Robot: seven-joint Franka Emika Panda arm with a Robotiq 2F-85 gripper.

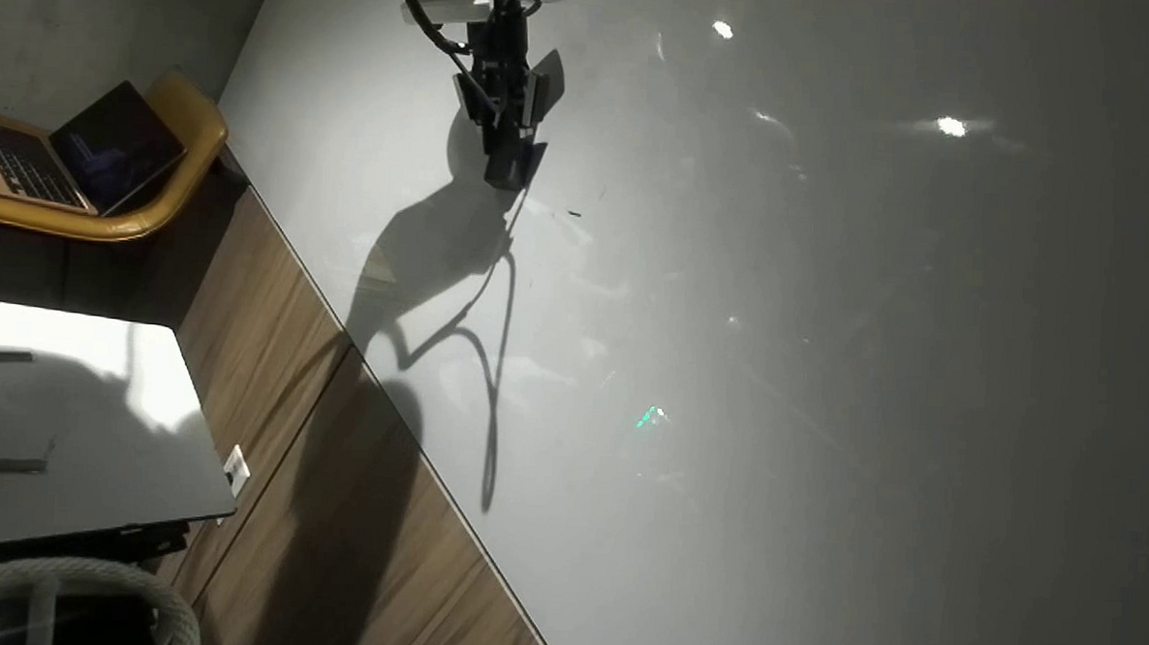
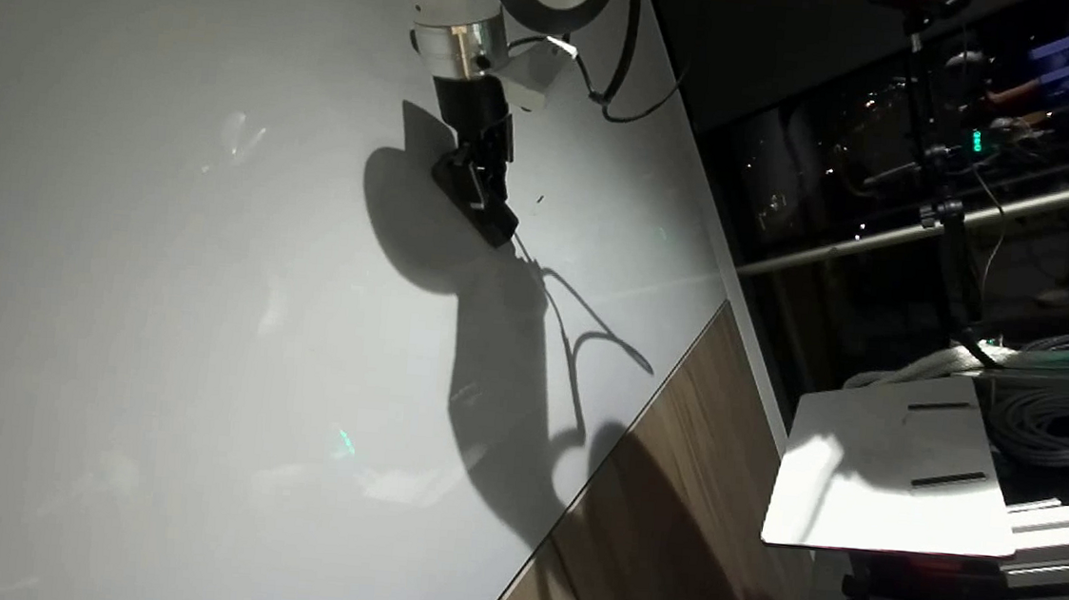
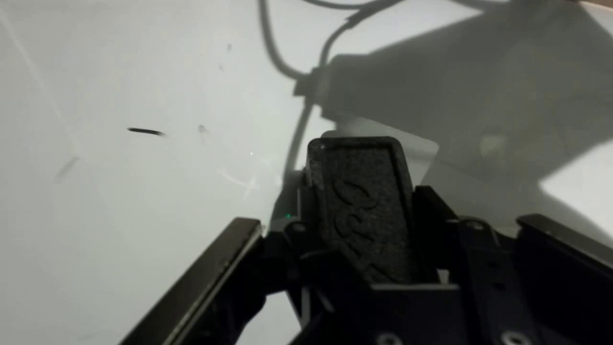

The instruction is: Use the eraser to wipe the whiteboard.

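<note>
The fingers clasp the black eraser at the pale whiteboard.
In the wrist view, a short dark mark lies at left, apart from the eraser; right of it, the fingers press the eraser's long sides, its far end jutting free; a broad shadow covers the far right. Whether eraser and whiteboard touch cannot be told. The eraser is probably light, stiff-backed and rough enough not to slip, perhaps soft on its wiping face; the long sides seem the best hold, leaving that face free.
</note>
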